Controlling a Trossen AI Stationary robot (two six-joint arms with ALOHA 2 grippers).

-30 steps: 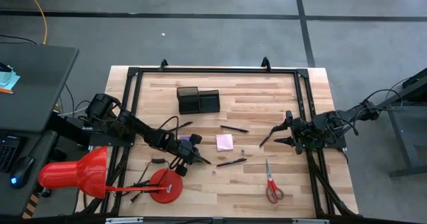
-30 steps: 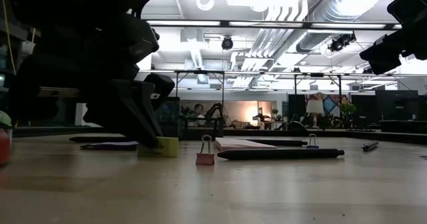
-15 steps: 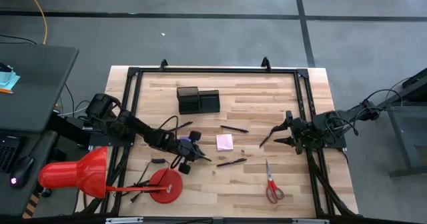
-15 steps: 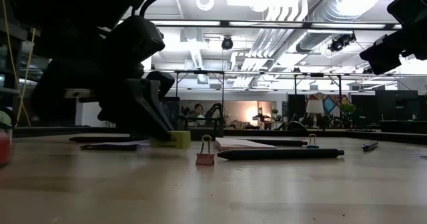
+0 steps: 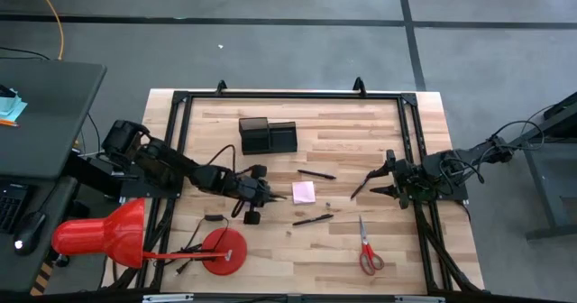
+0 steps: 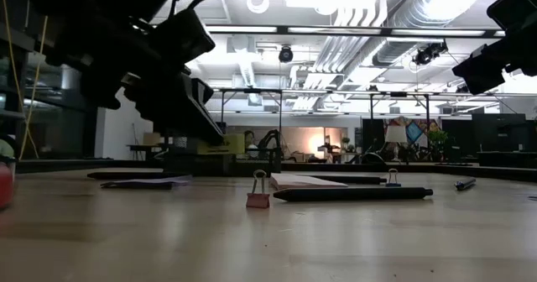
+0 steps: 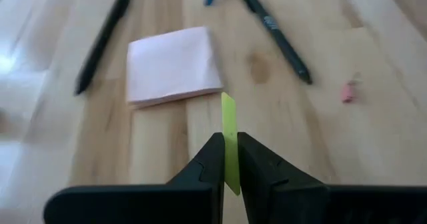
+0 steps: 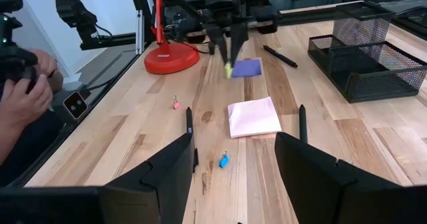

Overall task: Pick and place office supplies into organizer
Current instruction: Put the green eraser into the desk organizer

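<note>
My left gripper [image 5: 268,196] hangs above the table just left of the pink sticky-note pad [image 5: 304,191], shut on a tiny yellow piece [image 7: 229,134]. The purple pad [image 8: 247,67] lies flat behind it. The black mesh organizer [image 5: 268,136] stands at the far middle. Black pens [image 5: 316,174] [image 5: 313,219] lie around the pink pad, and the red-handled scissors [image 5: 368,249] lie near the front right. My right gripper [image 5: 383,180] waits open at the table's right side, beside another pen [image 5: 360,188]. My left gripper pinches the yellow piece [image 7: 229,117] between its two fingers [image 7: 207,161], edge-on. Part of the piece sticks out past the fingertips. The fingers come slanting down from the table's left. The piece [image 6: 216,148] is lifted clear of the table.
A red desk lamp stands with its round base [image 5: 224,249] at the front left and its shade [image 5: 95,235] off the table edge. A pink binder clip [image 7: 347,92] and a blue one [image 8: 223,160] lie near the pens. A person's hand [image 8: 23,91] shows beyond the table's front edge.
My left gripper has risen from the table and moved a little toward the far edge, staying shut on the yellow piece. The piece, which sat on the wood beside the purple pad, is now lifted clear. The right arm has kept still.
</note>
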